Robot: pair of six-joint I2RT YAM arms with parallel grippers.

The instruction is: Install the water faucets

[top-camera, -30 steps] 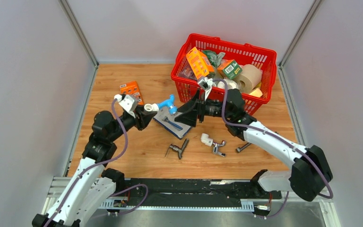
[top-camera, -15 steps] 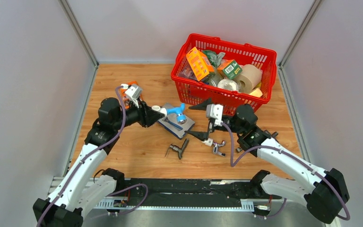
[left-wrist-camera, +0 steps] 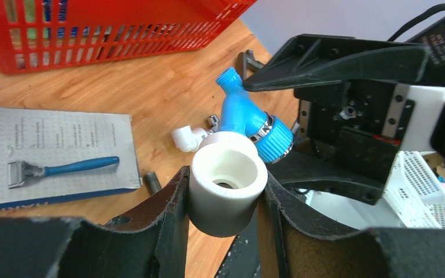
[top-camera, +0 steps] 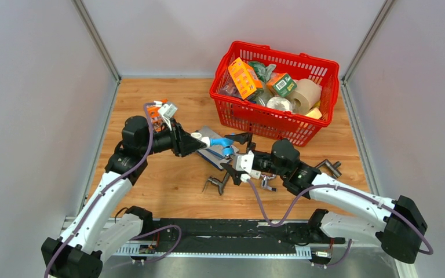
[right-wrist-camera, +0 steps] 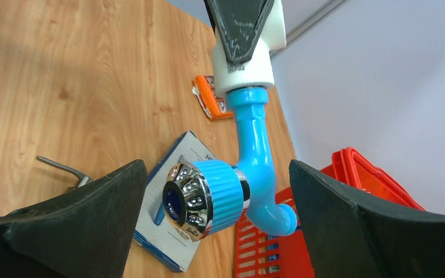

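The light-blue water faucet (top-camera: 223, 142) is held in the air above the razor pack. My left gripper (top-camera: 197, 141) is shut on its white end fitting (left-wrist-camera: 227, 179), which sits squarely between the two pads. The blue body (left-wrist-camera: 246, 113) points away from it toward my right gripper. My right gripper (top-camera: 234, 155) is open and wide. In the right wrist view, the faucet's ribbed blue knob with chrome cap (right-wrist-camera: 208, 200) sits between the right gripper's (right-wrist-camera: 214, 217) spread fingers without touching them. The white fitting (right-wrist-camera: 246, 58) shows above it.
A boxed razor (top-camera: 211, 152) lies under the faucet. A dark grey metal tap (top-camera: 217, 182) and a chrome tap with white elbow (top-camera: 265, 180) lie on the wood near my right gripper. A full red basket (top-camera: 275, 119) stands behind, and an orange pack (top-camera: 155, 114) lies behind the left wrist.
My right arm has swung from beside the basket down and toward the left, and its open jaws now flank the faucet's knob. My left gripper has carried the faucet slightly right.
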